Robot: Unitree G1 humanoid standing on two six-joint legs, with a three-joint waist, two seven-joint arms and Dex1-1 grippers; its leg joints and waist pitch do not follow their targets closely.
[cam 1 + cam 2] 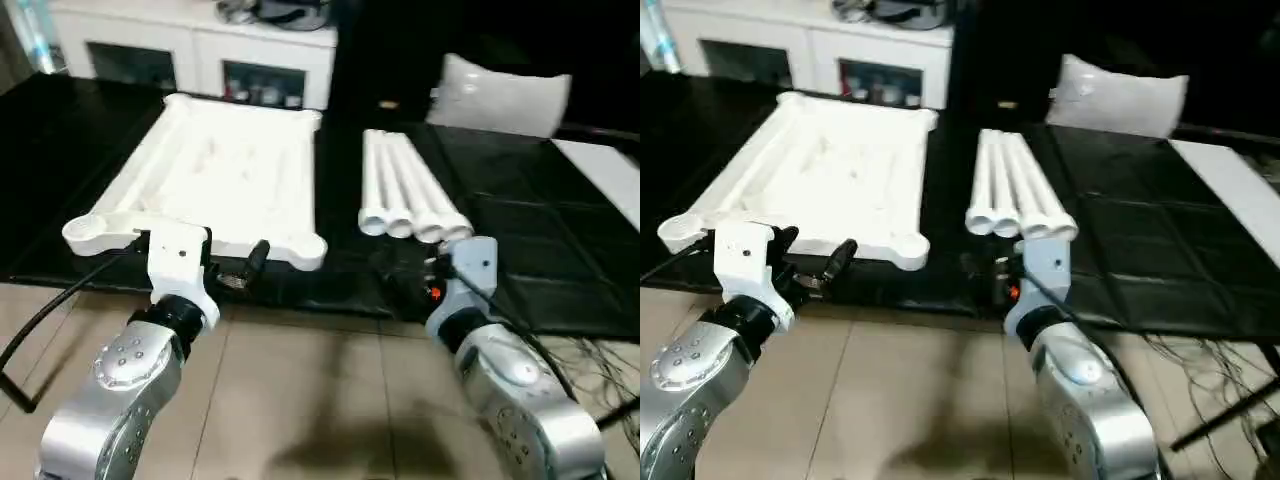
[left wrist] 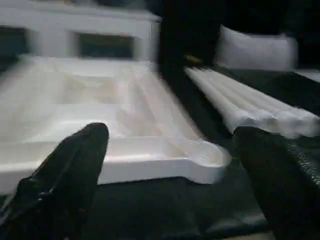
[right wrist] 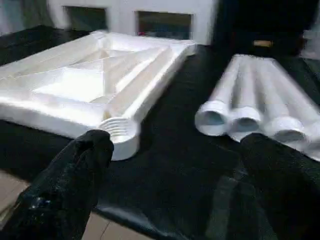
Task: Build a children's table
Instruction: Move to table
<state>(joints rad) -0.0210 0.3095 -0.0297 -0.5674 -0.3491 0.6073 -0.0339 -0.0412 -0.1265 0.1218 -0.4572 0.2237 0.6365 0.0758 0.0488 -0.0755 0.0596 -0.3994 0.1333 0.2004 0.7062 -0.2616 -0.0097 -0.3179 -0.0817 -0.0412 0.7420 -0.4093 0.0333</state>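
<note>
Legs [image 1: 410, 190], four tubes side by side, lie lengthwise away from me, open ends just ahead of my right gripper [image 3: 170, 165]; both grippers, left [image 2: 165, 170] too, gape wide, empty.

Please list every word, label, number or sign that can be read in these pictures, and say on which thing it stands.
None can be read. The table top, the four legs, the pillow and the cabinet carry no visible print. Small things behind the cabinet's glass are too blurred to read.

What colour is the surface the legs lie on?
Black, under the four white legs; the surface shows best in the left eye view.
</note>
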